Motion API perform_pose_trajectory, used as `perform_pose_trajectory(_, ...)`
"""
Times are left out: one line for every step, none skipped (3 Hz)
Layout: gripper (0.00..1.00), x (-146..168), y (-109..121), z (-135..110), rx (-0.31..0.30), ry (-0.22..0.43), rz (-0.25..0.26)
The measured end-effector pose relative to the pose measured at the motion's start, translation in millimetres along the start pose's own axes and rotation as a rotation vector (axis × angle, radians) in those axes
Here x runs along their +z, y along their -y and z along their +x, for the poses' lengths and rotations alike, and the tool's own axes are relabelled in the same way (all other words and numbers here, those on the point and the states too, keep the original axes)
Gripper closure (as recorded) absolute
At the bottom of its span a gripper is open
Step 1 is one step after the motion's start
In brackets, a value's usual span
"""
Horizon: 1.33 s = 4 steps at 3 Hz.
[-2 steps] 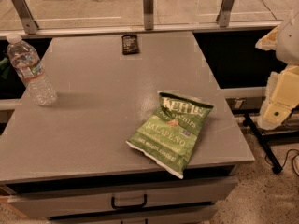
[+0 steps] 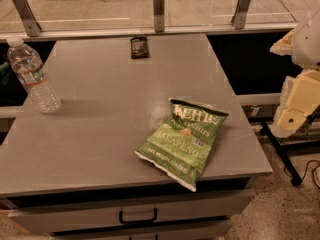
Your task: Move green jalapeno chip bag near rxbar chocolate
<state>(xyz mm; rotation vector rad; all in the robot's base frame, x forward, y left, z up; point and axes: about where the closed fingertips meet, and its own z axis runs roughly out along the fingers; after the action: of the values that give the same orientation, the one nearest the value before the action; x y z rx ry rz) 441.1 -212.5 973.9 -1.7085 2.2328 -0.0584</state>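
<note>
The green jalapeno chip bag lies flat on the grey table top at its front right, with one corner over the front edge. The rxbar chocolate is a small dark bar lying at the table's far edge, near the middle. My gripper hangs off the table's right side, well above the height of the bag and well to the right of it. It holds nothing and touches nothing.
A clear plastic water bottle stands upright at the table's left edge. A glass rail with metal posts runs behind the table. A drawer with a black handle sits below the front edge. A black stand is on the floor at right.
</note>
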Motion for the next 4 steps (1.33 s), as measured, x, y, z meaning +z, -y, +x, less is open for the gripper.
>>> perform_pose_trajectory(0.0,41.0,3.1,-33.9,0.005,0.083,-0.068)
perform_pose_trajectory(0.0,86.7,1.6,-59.5,0.023,0.156,-0.14)
perform_pose_trajectory(0.0,123.1,-6.8,-62.4,0.066,0.184,-0.217)
perform_pose_trajectory(0.18,142.5,-15.6,-64.3,0.091,0.203,-0.262)
